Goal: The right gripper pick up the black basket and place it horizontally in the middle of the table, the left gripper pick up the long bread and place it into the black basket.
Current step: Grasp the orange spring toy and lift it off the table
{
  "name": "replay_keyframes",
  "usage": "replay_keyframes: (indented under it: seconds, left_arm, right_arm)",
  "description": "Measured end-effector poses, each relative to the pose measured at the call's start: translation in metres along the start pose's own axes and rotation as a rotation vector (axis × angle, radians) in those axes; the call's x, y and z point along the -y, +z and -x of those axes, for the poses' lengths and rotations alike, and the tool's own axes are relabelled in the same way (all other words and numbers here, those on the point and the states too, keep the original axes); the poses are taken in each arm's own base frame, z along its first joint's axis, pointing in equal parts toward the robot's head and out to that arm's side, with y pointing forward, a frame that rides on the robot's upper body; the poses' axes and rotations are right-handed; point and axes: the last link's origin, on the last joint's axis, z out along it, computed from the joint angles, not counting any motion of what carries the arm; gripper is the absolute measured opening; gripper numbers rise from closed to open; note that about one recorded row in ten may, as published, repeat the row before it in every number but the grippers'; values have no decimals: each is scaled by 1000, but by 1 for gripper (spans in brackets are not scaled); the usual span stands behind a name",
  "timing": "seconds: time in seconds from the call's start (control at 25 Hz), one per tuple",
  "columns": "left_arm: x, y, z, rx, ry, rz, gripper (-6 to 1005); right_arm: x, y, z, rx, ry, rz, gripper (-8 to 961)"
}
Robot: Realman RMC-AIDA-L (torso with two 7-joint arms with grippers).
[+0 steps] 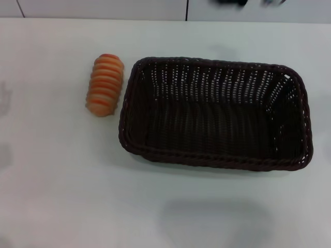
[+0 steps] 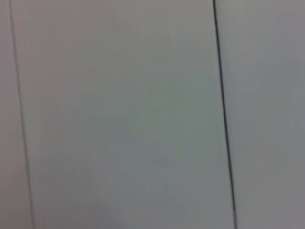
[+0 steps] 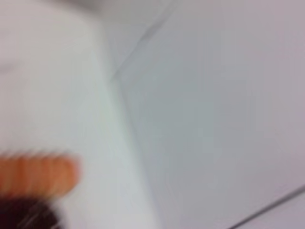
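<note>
The black basket [image 1: 214, 113] lies lengthwise mid-tabletop [image 1: 62, 186], apparently placed; the long bread [image 1: 105, 84] waits beside it, both arms' fingers unseen.

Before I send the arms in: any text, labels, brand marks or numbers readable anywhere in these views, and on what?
None. No writing shows in any view.
The black basket: plain dark weave, no tag or label in sight.
The long bread: bare ribbed crust, no wrapper or sticker.
The table: plain white, unmarked.
The wrist views show only blank pale surfaces and seams, plus part of the bread and basket in the right one.
</note>
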Motion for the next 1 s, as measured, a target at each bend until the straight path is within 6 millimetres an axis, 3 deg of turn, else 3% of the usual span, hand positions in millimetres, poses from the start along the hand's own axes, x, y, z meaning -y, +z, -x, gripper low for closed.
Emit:
replay_keyframes:
  seconds: [0.12, 0.16, 0.2, 0.32, 0.36, 0.4, 0.56, 0.64, 0.76, 0.88, 0.96, 1.0]
  left_arm:
    - [-2, 2, -5, 9, 0, 31, 839]
    - [-1, 4, -9, 15, 1, 47, 838]
    - [-1, 4, -9, 15, 1, 47, 838]
    - [-3, 8, -19, 25, -3, 92, 837]
    - [-4, 10, -21, 33, -3, 112, 837]
    - [-6, 12, -24, 38, -5, 131, 836]
    - [-9, 18, -34, 34, -35, 166, 835]
    - [-10, 19, -36, 27, -41, 168, 834]
    - [-12, 21, -40, 19, -50, 177, 833]
    - [-13, 21, -41, 17, -50, 181, 832]
    - [-19, 22, -45, 13, -50, 208, 832]
    - [-19, 22, -45, 13, -50, 208, 831]
  right_arm:
    - [14, -46, -12, 101, 105, -148, 501]
    - [20, -70, -30, 159, 198, -219, 501]
    - [20, -70, -30, 159, 198, -219, 501]
    - [26, -95, -68, 218, 366, -271, 502]
    - [25, -113, -91, 273, 448, -300, 502]
    - [25, -113, -91, 273, 448, -300, 502]
    - [8, -149, -134, 392, 487, -423, 502]
    - [4, -153, -141, 407, 472, -450, 502]
    - [-10, -162, -169, 427, 507, -492, 503]
    - [-13, -165, -181, 427, 530, -505, 503]
    - [-23, -167, -201, 437, 547, -537, 503]
    - [-23, -167, -201, 437, 547, -537, 503]
